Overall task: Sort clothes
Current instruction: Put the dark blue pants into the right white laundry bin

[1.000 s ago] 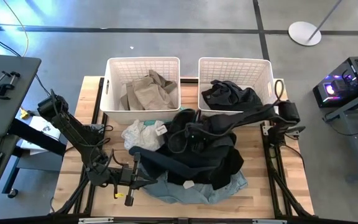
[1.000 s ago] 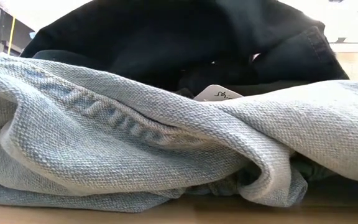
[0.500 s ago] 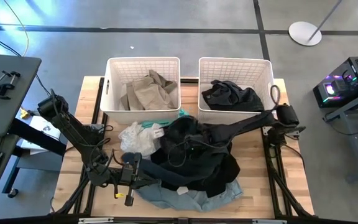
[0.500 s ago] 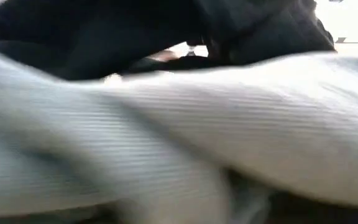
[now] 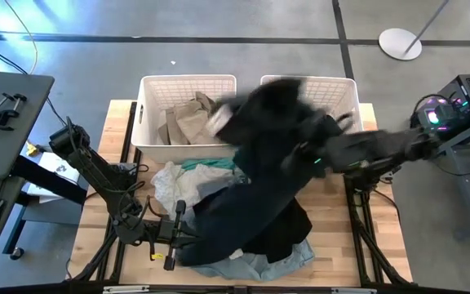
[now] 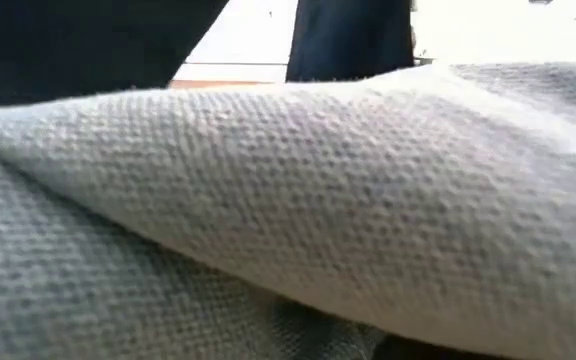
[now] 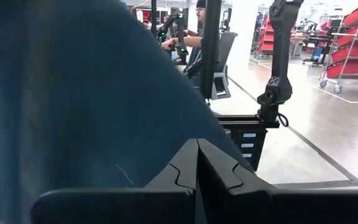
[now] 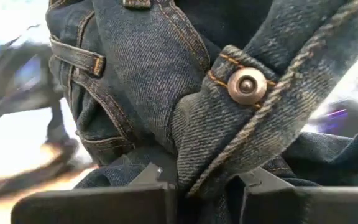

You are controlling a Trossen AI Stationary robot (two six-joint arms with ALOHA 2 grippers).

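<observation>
Grey concrete floor surrounds the wooden bench (image 5: 100, 216) in the high view; the right claw (image 5: 300, 155) is raised over the bench's middle with a dark denim garment (image 5: 255, 175) hanging from it — the cloth drapes down and toward the left arm, onto the pile below; behind the right claw stand two white baskets, one (image 5: 149, 90) holding tan khaki clothes (image 5: 190, 121), the other (image 5: 333, 88) partly hidden by the lifted cloth; a white garment (image 5: 166, 184) and a teal one (image 5: 210, 166) lie below and to the left of it, light blue-grey denim (image 5: 255, 265) at the pile's near edge; the left claw (image 5: 172, 237) is held in the air by the pile's edge, well apart from the right one.

Low view: light denim weave (image 6: 288, 200) fills the picture, dark cloth (image 6: 348, 40) hanging behind it.

Left wrist view: the left claw (image 7: 197, 165) has its fingers pressed together, nothing between them; dark blue cloth (image 7: 73, 93) hangs just beside it; a seated person (image 7: 194, 37) shows far off in the room.

Right wrist view: the right claw (image 8: 201, 186) is clamped on the jeans' waistband (image 8: 229, 118) — a metal button (image 8: 247, 86) sits just beyond the fingers.
</observation>
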